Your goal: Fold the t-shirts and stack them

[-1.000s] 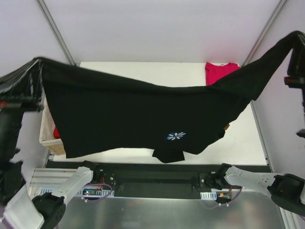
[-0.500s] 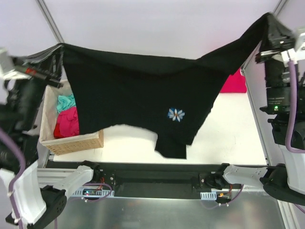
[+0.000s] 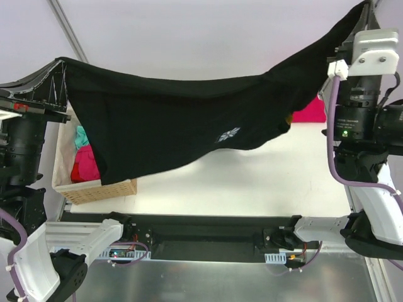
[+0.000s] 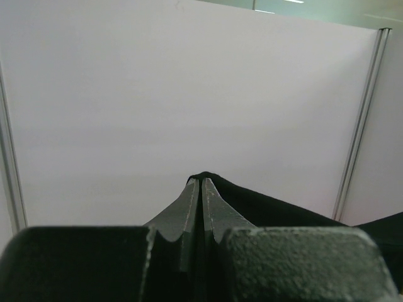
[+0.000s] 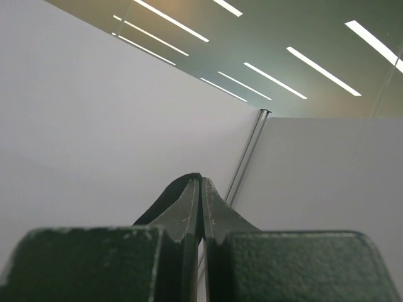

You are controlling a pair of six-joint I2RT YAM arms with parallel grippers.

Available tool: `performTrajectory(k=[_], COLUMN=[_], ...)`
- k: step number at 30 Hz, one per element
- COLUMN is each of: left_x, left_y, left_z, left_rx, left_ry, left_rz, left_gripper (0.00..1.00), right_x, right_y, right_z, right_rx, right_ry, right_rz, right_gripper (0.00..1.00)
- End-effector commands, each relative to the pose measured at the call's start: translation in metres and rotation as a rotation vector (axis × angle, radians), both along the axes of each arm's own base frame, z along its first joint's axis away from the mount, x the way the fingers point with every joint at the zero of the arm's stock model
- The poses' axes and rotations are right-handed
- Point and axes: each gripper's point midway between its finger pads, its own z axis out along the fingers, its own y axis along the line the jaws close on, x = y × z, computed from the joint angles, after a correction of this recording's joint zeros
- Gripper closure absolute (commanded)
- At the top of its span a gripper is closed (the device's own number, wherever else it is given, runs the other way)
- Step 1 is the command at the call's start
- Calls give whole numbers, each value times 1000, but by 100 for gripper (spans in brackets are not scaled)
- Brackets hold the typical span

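- Black t-shirt (image 3: 176,126): hangs in the air between the two arms, stretched from above the table's left edge to above its far right corner. No part of it seems to touch the table (image 3: 252,182).
- Left gripper (image 4: 201,180): fingers pressed together, pinching a fold of the black cloth. The wrist view shows the cloth trailing away from the tips.
- Right gripper (image 5: 201,181): same state, closed on a peak of black cloth and raised higher than the left one.
- Change over the last second: the shirt was slung low, with its hem drooping to the near edge. Now the hem has swung up and away from the arms, and the pale emblem (image 3: 228,134) has risen with it. The right arm has come in from the right side.
- The basket (image 3: 104,189) at the near left corner, then half covered, now shows red and teal cloth inside.
- Red t-shirt (image 3: 310,112): at the far right corner, mostly hidden behind the black cloth. Whether it is folded cannot be told.
- Judgement: this looks like a fling to spread the shirt flat, with no fold begun. The next move calls for an even lowering onto the table's middle. The risks are a bunched hem or cloth draping over the basket.
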Motion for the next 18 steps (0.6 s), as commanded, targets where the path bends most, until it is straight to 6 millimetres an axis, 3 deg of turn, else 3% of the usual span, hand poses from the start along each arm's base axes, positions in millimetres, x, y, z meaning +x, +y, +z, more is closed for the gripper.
performTrajectory(k=[1,5,7,15,18], left_x=[-19,-12,-9,-37,-40], left_y=[10,19,17,19,12], left_z=[24,31,36,58,52], left_rx=[-32,-39,-30,-40,-22], left_ry=[-93,-102,-113,-214,-207], left_rz=[29,89,87,63,28], left_gripper=[100,100,100,100,100], right_x=[-52,-55,-53,-71,-77], right_y=[-65,-57,-44,-11,-6], right_z=[40,50,51,51,45], right_rx=[138,92,46,-33,-36], right_ry=[-162,-207,-238,-352,-344], right_rz=[-51,-57,-52,71,127], right_gripper=[99,99,99,99,99])
